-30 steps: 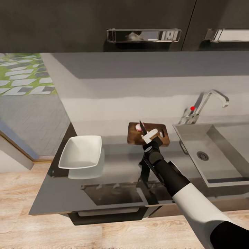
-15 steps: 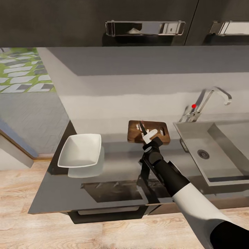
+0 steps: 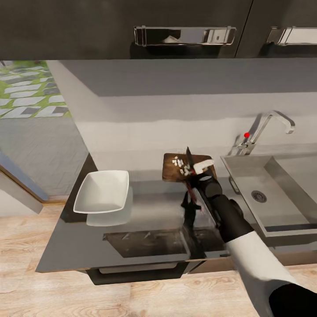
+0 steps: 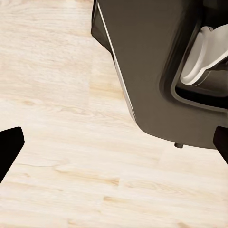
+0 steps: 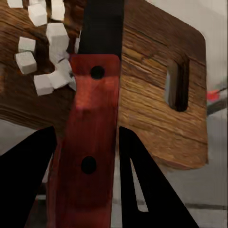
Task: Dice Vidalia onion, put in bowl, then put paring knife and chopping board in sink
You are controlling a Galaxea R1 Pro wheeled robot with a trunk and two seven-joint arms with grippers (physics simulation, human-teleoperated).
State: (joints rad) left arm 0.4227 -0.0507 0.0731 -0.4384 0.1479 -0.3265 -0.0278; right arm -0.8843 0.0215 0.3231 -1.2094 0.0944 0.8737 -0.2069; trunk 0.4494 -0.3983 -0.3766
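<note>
The brown chopping board [image 3: 171, 172] lies on the grey countertop [image 3: 149, 204] just left of the sink [image 3: 281, 207]. Small white cubes of diced Vidalia onion [image 3: 178, 162] sit on its far left part. My right gripper [image 3: 194, 171] hovers over the board, shut on the red handle of the paring knife [image 3: 189, 157], whose dark blade points away from me. The right wrist view has the knife handle [image 5: 88, 142] between my black fingers [image 5: 147, 190], with the onion cubes [image 5: 47, 52] and board [image 5: 152, 95] beyond. The white bowl [image 3: 103, 191] stands empty at left. My left gripper [image 4: 114, 145] is open.
The chrome tap [image 3: 270, 123] with its red knob [image 3: 247, 134] stands behind the sink, whose drain [image 3: 258, 196] is bare. Dark wall cabinets [image 3: 132, 26] hang overhead. The left wrist view looks down at wooden floor [image 4: 61, 109] and the robot's dark base [image 4: 156, 71].
The pinkish onion lump on the board has become scattered white cubes. My right arm has shifted right and the knife has risen, its blade now standing above the board.
</note>
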